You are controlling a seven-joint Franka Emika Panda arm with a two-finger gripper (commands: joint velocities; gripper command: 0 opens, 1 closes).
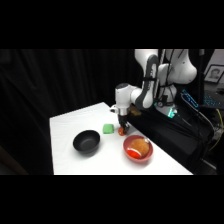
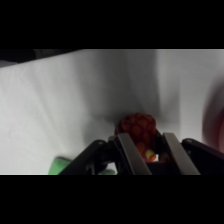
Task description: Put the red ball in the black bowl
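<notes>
my end effector [image 2: 145, 146] is down at the table [image 1: 70, 127], its fingers either side of the red ball [image 2: 137, 126]; whether they grip it i cannot tell. the ball sits right of the black bowl [image 1: 86, 142], beside the green block [image 1: 108, 129].

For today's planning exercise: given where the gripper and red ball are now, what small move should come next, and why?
Probably close the fingers on the red ball. The gripper is low at the table with the ball between its fingers, and the black bowl is empty.
</notes>
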